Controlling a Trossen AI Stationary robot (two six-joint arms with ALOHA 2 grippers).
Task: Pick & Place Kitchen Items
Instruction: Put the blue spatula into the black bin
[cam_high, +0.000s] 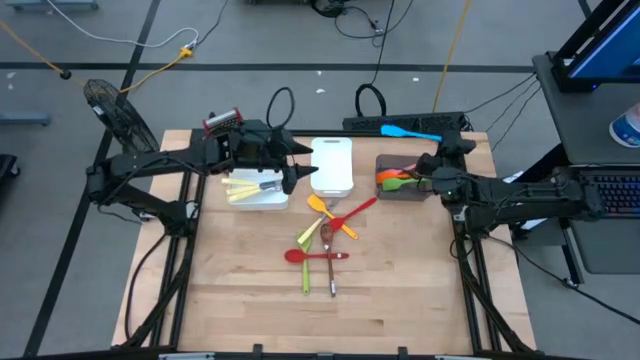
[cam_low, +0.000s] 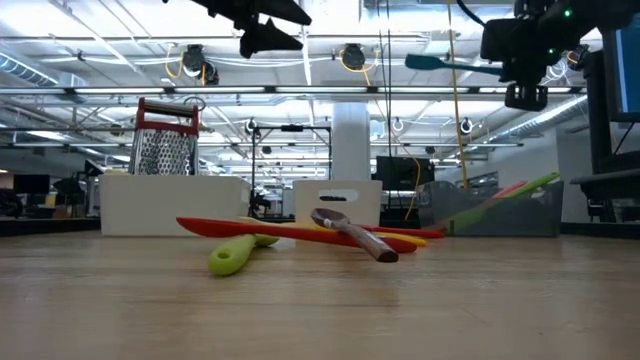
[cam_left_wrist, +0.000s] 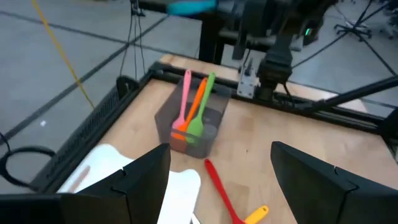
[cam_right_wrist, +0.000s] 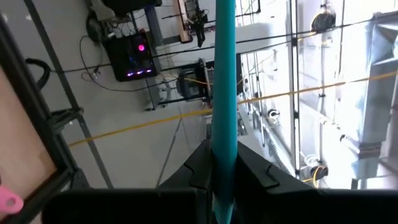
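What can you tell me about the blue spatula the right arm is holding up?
The blue spatula is slim, one solid turquoise colour, apparently silicone or plastic, with a straight handle widening into a flat blade. The right tool is shut on its handle, the dark fingers pressing either side. It is lifted clear of the table, lying roughly level, above the back edge near the dark tray. Nothing else touches it.

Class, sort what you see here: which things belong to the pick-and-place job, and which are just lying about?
Part of the job:
blue spatula, gripped by the right gripper
utensils loose on the table
utensils in the dark bin
yellow utensils in the white tray

Just lying about:
box grater
white bin
cables on the floor
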